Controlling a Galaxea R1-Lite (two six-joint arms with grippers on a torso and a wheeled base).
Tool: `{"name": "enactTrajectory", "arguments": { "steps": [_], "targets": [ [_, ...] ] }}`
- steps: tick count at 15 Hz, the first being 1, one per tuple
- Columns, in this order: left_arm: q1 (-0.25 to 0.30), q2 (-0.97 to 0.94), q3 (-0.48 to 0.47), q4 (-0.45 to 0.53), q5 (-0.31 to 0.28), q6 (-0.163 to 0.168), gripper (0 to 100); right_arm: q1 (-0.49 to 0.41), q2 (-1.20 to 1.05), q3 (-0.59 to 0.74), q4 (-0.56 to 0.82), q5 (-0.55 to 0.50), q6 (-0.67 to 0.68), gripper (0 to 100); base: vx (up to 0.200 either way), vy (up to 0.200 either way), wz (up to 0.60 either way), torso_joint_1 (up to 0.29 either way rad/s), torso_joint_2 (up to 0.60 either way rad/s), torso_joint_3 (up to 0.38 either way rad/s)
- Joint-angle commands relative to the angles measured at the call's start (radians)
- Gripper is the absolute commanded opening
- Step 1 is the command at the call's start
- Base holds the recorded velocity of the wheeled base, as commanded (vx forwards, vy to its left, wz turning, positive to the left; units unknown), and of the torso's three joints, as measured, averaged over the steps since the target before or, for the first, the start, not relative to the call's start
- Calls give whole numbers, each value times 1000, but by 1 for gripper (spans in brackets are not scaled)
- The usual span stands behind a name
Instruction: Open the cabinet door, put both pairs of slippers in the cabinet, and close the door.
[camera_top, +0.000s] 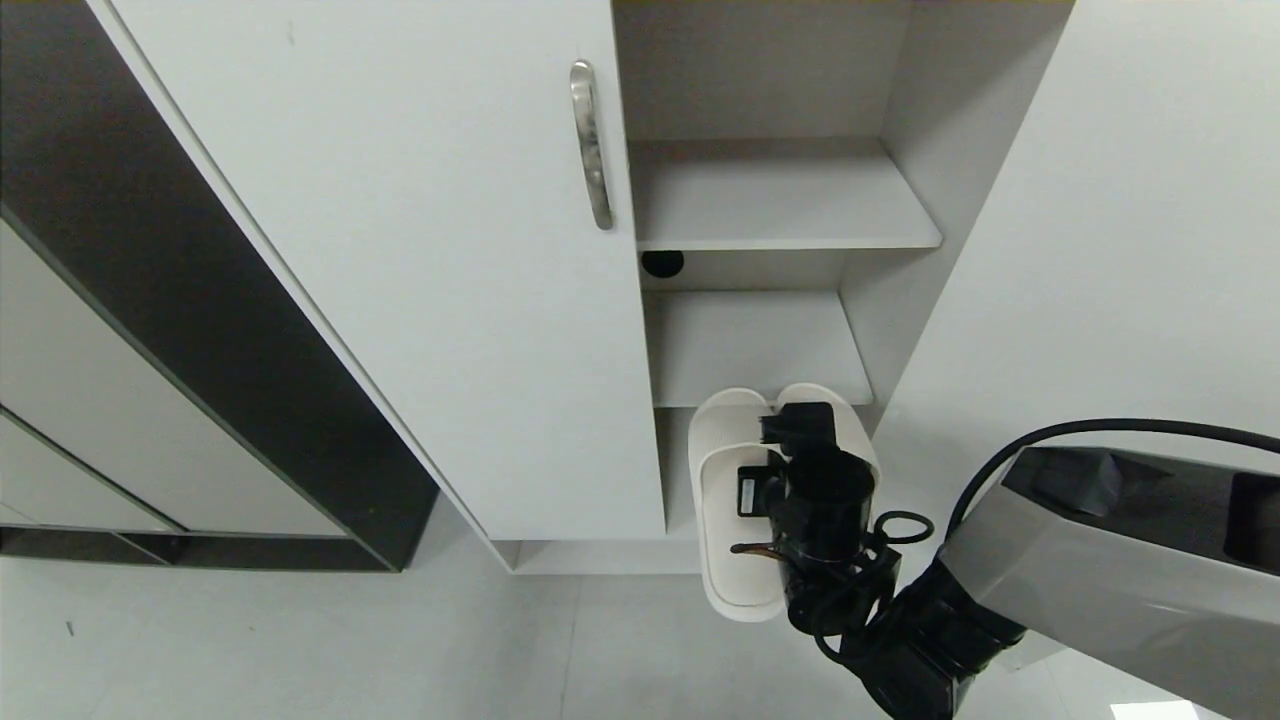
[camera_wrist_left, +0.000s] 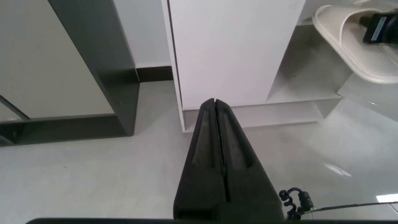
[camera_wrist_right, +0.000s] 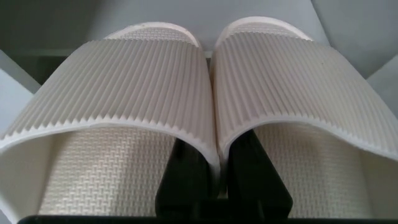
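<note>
- White closed door borders the cabinet opening.
- Slippers at lower shelf's front edge, right gripper clamped on their straps.
- Left gripper pressed together.

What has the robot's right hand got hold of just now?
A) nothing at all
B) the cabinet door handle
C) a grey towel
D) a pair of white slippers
D: the right hand is closed on a pair of white slippers, with one finger tucked under each strap, and holds them in front of the open cabinet.
</note>
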Motion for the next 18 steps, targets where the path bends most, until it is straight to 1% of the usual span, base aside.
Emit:
{"name": "enactTrajectory", "arguments": {
  "steps": [1,8,11,14,16,17,18],
  "targets": [
    [0,2,0,0,0,0,0,-2,-4,0,0,0,0,0,200,0,0,-7,7,7],
    [0,2,0,0,0,0,0,-2,4,0,-47,0,0,0,200,0,0,4,6,2],
    [0,2,0,0,0,0,0,-2,4,16,-54,9,1,0,0,0,0,0,0,0],
    [0,2,0,0,0,0,0,-5,4,51,-64,59,1,0,0,0,0,0,0,0],
    [0,2,0,0,0,0,0,-21,4,37,-57,77,-2,0,0,0,0,0,0,0],
    [0,2,0,0,0,0,0,-39,10,2,-27,108,-2,0,0,0,0,0,0,0],
    [0,2,0,0,0,0,0,-56,17,-30,2,109,-3,0,0,0,0,0,0,0]
  ]
}}
